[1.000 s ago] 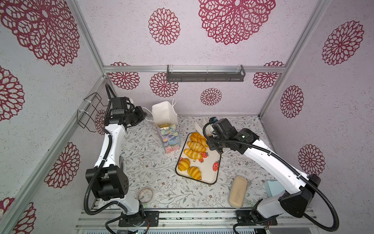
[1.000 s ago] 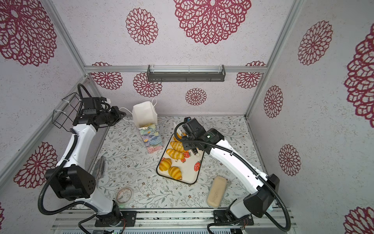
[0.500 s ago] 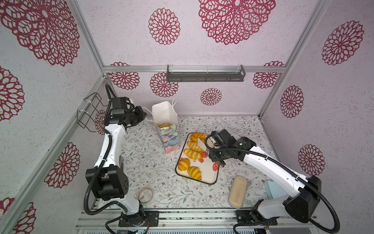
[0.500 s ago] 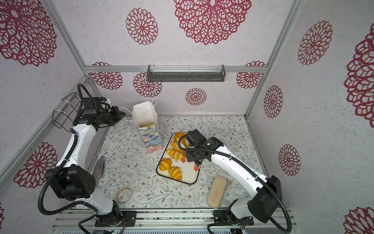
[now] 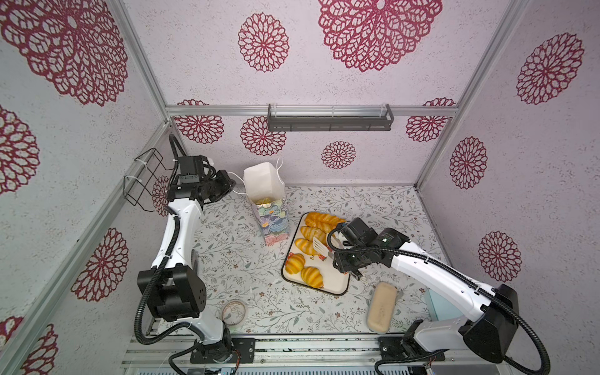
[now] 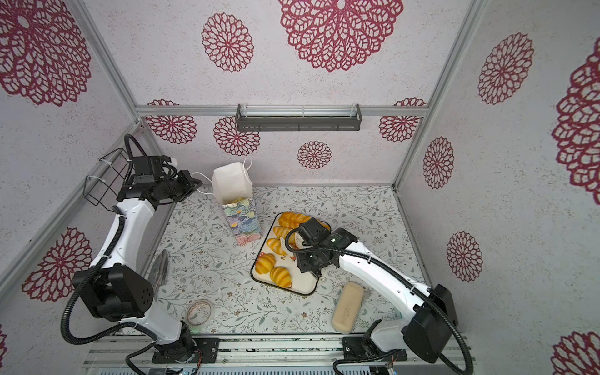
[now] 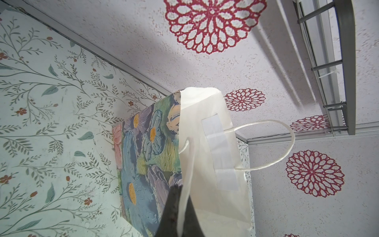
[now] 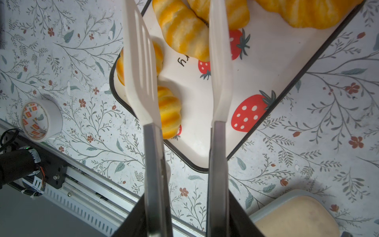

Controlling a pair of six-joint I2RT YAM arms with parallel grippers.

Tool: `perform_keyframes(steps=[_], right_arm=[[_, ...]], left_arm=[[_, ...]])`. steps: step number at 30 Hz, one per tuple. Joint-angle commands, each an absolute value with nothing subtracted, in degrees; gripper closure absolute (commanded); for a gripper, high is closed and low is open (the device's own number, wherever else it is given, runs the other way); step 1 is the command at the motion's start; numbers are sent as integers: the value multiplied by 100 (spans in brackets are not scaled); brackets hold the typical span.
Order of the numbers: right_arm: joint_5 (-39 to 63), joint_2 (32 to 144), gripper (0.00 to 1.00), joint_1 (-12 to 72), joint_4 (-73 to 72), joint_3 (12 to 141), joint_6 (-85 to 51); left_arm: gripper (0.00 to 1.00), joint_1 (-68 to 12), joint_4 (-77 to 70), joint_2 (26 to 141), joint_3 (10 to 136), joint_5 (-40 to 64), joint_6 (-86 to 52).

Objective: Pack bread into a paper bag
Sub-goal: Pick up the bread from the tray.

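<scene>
Right arm has swung from the far end of the tray (image 5: 336, 277) toward its near corner in both top views, tongs (image 5: 319, 248) over the bread (image 5: 305, 245); paper bag (image 5: 271, 220) stands left of the tray. Left wrist view: left jaws pinch its cord handle (image 7: 191, 164). Right wrist view: right jaws clamp the tongs, blades spread. Picking another roll (image 8: 182, 38), I'd judge: lower, straddle, squeeze.

Black handwritten letters, perhaps "ry", on the tray (image 8: 276, 65); tape roll's (image 8: 41, 121) orange print illegible.
</scene>
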State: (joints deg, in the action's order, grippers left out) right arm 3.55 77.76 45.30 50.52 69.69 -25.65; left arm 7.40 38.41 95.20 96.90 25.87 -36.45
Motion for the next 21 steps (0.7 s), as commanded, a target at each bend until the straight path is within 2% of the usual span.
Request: perform_keyframes(steps=[1,21], right_arm=[[474,7653,51,4611,4951,6964,-2681],[788,7874,44,5112,4812,6524,-2674]], left_arm=[[100,751,3765,9518,9632,2541,-3608],[100,751,3770,9541,9632,2549,-3595]])
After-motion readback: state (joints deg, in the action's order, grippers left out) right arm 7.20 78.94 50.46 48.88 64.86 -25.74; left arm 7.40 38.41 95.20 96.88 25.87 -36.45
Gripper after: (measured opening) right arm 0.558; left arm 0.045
